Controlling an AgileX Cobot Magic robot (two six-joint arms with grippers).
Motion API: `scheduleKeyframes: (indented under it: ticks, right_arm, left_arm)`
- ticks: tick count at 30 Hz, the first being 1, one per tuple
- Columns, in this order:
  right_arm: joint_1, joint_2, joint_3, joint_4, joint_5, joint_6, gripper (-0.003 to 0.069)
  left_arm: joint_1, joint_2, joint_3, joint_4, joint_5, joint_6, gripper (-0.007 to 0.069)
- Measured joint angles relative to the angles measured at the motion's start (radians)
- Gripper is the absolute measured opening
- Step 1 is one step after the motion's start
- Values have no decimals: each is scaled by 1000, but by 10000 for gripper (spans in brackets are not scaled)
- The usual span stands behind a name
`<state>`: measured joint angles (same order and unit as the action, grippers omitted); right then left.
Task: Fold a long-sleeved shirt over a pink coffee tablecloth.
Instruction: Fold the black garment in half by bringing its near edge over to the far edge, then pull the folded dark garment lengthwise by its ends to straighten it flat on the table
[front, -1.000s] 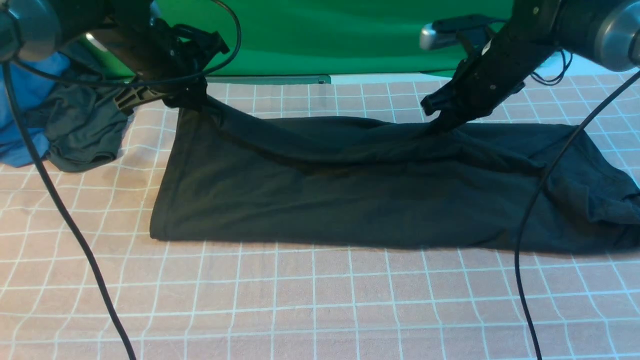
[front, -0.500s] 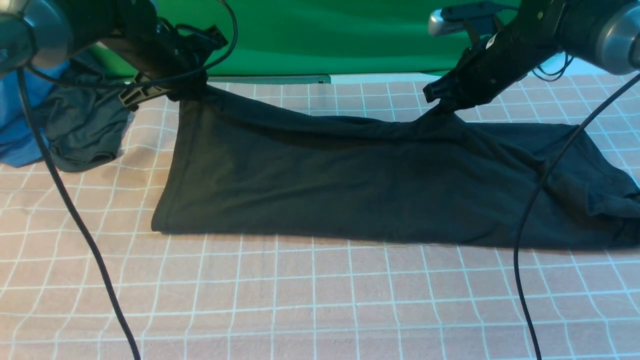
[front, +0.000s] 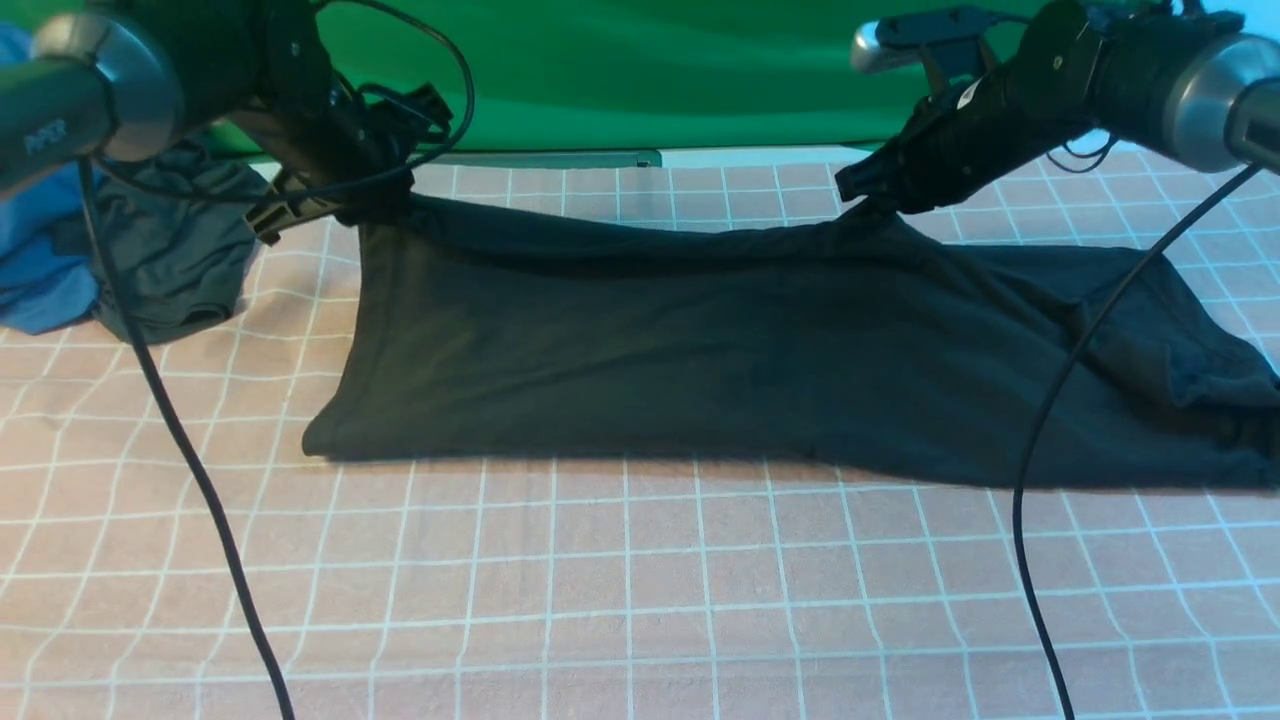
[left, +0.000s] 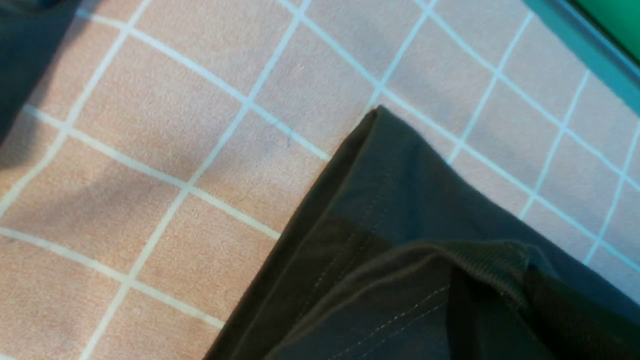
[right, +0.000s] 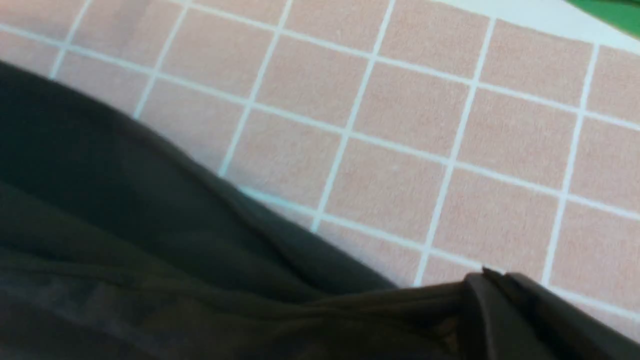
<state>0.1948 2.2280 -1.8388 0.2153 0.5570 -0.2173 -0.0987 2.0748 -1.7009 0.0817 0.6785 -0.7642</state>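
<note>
While both arms hold on, the far edge of the black shirt (front: 700, 350) has been pulled straighter above the pink checked tablecloth (front: 640, 580) compared with a second ago. The left pincer (front: 375, 205) is closed tight on one far corner, where the left wrist view shows a stitched hem. The right pincer (front: 868, 200), also closed tight on a bunch of fabric, has moved away from the robot. The edge between the two pincers now runs nearly straight and taut rather than sagging. Below the pincers, the rest of the shirt slopes down toward the robot and lies on the tablecloth.

This suggests the far edge is being stretched to straighten the shirt for a fold.

Beyond the right pincer, the shirt's crumpled end runs out of the front view. No collar, sleeve or chest print can be made out. Dark fabric hides both pincers' tips in the front view. Two black cables (front: 1050, 430) cross the foreground. Beyond the left pincer lie a grey garment (front: 170, 270) and a blue garment (front: 40, 280).
</note>
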Motion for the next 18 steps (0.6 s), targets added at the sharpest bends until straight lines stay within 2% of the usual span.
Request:
scheduleKeyframes:
  ticks: [4,7,11,13,15,16,18]
  right_arm:
    - [0,5,0,0,-83,0,102]
    - [0,5,0,-3,-110,0,171]
    - [0,-18,-18,-4,32,-25,219]
    - [0,-51,-29,-5,153,-46,186]
    - [0,-71,-31,-4,206,-58,156]
    - [0,-98,-35,-3,266,-75,100]
    - [0,-126,-40,-1,317,-89,50]
  left_arm:
    - [0,10,0,10,-45,-1,108]
    - [0,11,-6,20,-62,-3,185]
    - [0,6,-35,34,23,5,269]
    - [0,-5,-47,5,90,62,262]
    - [-3,-15,-50,-44,128,129,243]
    - [-15,-25,-54,-115,163,212,199]
    - [-48,-32,-58,-208,181,301,120]
